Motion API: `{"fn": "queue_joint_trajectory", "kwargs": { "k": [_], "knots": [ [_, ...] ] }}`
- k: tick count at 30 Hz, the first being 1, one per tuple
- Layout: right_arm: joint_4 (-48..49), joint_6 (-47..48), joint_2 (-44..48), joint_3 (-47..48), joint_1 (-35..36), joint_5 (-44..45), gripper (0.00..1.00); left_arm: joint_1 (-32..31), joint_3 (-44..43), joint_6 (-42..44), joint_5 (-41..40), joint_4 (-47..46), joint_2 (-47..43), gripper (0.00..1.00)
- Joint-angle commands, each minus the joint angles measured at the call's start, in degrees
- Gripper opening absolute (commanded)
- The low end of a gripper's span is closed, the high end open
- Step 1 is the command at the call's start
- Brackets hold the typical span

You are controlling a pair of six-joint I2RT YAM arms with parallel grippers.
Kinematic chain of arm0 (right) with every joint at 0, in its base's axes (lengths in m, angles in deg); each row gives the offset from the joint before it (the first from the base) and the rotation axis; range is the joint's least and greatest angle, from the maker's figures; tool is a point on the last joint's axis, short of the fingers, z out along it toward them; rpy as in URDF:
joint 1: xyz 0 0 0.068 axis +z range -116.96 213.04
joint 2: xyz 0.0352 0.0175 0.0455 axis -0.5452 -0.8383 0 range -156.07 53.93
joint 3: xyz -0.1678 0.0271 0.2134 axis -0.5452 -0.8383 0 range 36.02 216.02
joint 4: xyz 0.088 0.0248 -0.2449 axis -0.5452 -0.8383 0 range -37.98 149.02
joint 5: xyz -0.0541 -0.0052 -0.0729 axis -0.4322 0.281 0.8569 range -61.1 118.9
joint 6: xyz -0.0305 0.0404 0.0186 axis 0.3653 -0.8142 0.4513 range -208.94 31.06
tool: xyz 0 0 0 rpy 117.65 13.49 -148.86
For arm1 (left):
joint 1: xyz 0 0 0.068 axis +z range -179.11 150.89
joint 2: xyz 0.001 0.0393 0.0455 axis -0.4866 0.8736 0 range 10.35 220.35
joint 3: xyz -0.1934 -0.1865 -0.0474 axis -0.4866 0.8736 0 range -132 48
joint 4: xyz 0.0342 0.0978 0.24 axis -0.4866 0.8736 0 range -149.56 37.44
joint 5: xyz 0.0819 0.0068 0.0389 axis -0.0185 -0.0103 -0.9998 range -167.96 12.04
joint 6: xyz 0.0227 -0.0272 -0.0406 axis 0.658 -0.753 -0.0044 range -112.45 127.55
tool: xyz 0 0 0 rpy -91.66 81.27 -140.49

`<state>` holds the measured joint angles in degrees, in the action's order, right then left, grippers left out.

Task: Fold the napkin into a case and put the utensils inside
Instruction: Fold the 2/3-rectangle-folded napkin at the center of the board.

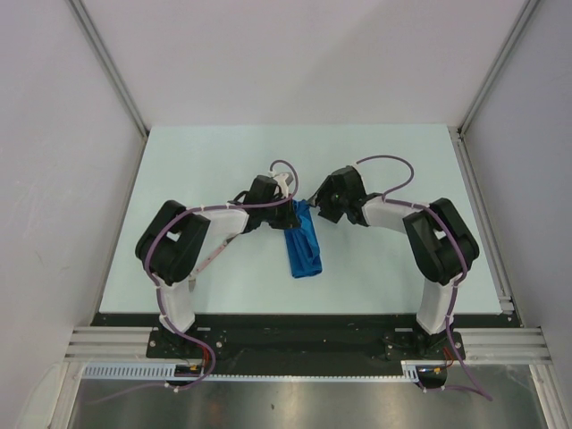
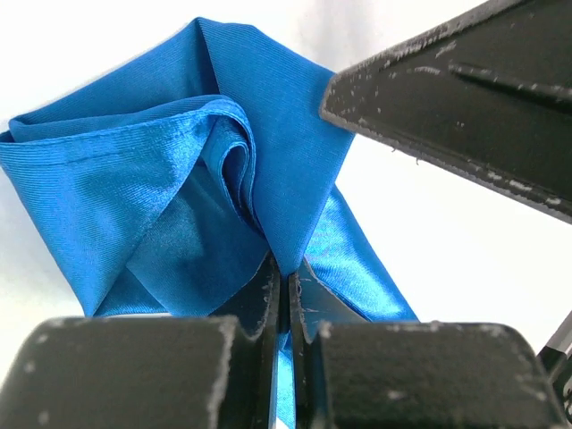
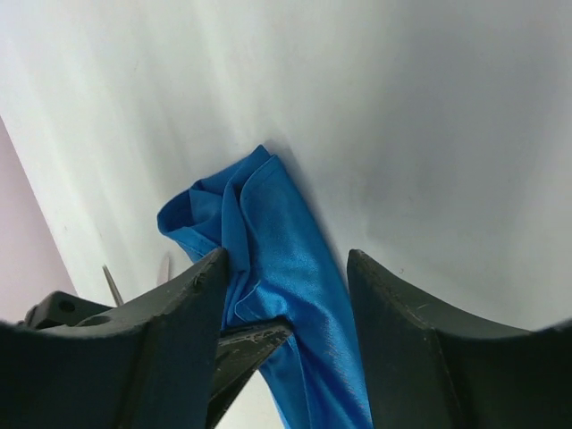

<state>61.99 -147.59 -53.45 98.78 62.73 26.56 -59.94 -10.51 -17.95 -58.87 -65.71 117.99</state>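
Napkin (image 1: 302,246) lies bunched into a narrow strip mid-table (image 1: 223,161), between both arms. Left gripper (image 2: 288,268) pinches its far end tight, right gripper (image 3: 286,259) has jaws spread either side of the cloth.

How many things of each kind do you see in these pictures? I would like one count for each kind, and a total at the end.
Blue napkin: 1
Robot arms: 2, the left arm and the right arm
White table: 1
Total: 4
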Motion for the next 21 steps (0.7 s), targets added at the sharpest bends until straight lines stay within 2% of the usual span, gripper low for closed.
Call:
{"fn": "queue_joint_trajectory", "kwargs": {
  "k": [1, 6, 8, 17, 21],
  "knots": [
    [0.9, 9.69, -1.08, 2.98, -0.51, -4.85, 0.59, 0.51, 0.4, -0.52, 1.21, -2.2, 0.03, 0.05],
    [4.77, 10.31, -2.31, 3.07, -0.78, -8.81, 0.58, 0.59, 0.4, -0.43, 1.21, -2.11, 0.21, 0.05],
    [5.39, 9.96, -2.58, 2.98, -0.6, -9.25, 0.54, 0.59, 0.32, -0.43, 1.12, -2.02, 0.21, 0.04],
    [7.49, 10.31, -1.61, 1.93, -0.69, -9.69, 0.23, 0.59, 0.05, -0.26, 1.38, -1.85, 0.21, 0.04],
    [9.34, 10.66, -2.31, 2.1, -1.22, -11.62, 0.0, 0.59, -0.47, -0.08, 1.65, -1.41, 0.12, 0.06]
  ]
}}
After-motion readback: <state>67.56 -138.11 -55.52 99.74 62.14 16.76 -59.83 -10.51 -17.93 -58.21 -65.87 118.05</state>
